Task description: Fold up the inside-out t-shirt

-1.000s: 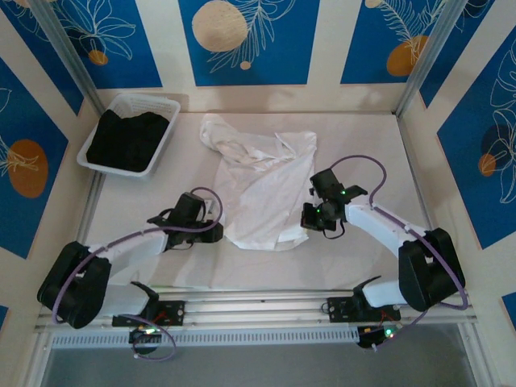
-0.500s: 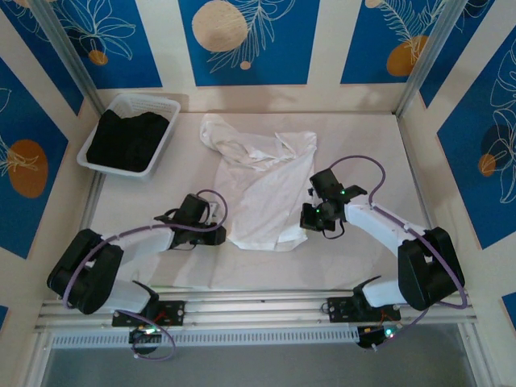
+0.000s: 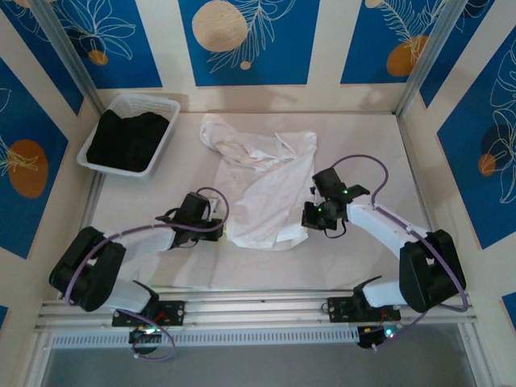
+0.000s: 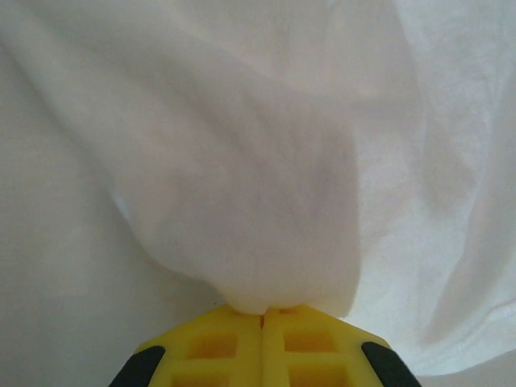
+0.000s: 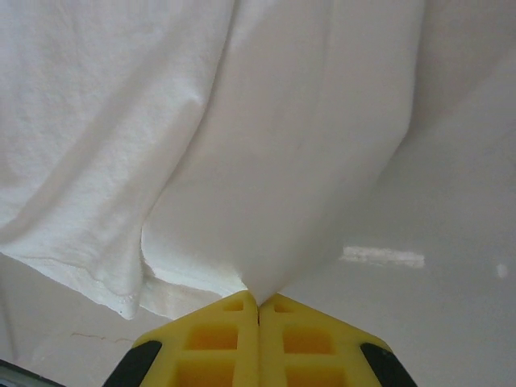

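Lying rumpled on the table (image 3: 363,145) in the top view, the t-shirt (image 3: 266,189) is sitting just right of the basket (image 3: 167,133), which is holding a black garment (image 3: 127,139). The left gripper (image 3: 224,234) is working nearer the arm bases than the basket and to its right, pinching the shirt's near left corner. The right gripper (image 3: 306,223) is standing well right of the basket, pinching the near right corner.

In the left wrist view, the left gripper (image 4: 262,310) is pressing its yellow fingers together on a peak of cloth, and the t-shirt (image 4: 266,161) is draping away in soft folds.

In the right wrist view, the right gripper (image 5: 258,302) is likewise clamping a fold of the t-shirt (image 5: 242,121), a stitched hem hanging beside it.

The fabric is looking thin, light and limp. It is likely to sag and bunch between holds, so gripping both hem corners at once and keeping them taut is seeming soundest.
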`<move>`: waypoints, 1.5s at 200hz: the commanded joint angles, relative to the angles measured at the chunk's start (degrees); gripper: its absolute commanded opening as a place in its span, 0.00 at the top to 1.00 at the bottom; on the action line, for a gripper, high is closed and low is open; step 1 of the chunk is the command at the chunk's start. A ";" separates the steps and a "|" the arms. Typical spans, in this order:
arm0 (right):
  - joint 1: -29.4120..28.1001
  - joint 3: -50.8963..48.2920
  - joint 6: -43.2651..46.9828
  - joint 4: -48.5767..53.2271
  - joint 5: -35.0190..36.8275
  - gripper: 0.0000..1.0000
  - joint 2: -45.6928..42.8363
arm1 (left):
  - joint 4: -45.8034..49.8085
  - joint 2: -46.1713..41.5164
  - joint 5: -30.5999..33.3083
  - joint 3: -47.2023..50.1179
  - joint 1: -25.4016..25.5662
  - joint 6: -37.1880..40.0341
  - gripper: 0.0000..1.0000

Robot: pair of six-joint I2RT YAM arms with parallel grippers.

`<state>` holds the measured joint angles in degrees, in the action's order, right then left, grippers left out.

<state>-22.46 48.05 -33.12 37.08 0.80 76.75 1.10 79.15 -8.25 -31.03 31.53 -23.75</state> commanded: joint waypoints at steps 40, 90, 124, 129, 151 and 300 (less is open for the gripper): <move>12.51 7.59 -3.67 -6.44 -13.94 0.94 -14.08 | 16.05 -25.60 20.79 -3.67 -0.98 3.45 1.00; 17.66 18.97 -6.88 -13.26 -15.49 0.94 -18.63 | 24.20 -28.70 27.60 -23.05 -2.56 10.96 1.00; 18.70 27.75 -0.18 -8.57 -13.10 0.94 -19.20 | 27.91 -26.82 29.51 -34.16 -3.32 12.99 1.00; 18.60 28.79 0.76 -7.77 -13.27 0.94 -19.13 | 27.81 -26.98 28.58 -35.01 -3.32 12.83 1.00; 18.52 30.66 3.64 -5.68 -15.13 0.94 -19.72 | 26.78 -28.00 22.14 -36.66 -3.32 11.54 1.00; 17.61 41.47 5.53 -6.80 -15.30 0.94 -6.64 | 20.03 -10.53 15.92 -56.92 -12.37 9.05 1.00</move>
<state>-4.45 78.41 -28.23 33.34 -11.70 70.94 26.02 68.62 9.15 -78.59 19.97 -14.22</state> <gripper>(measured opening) 0.070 0.046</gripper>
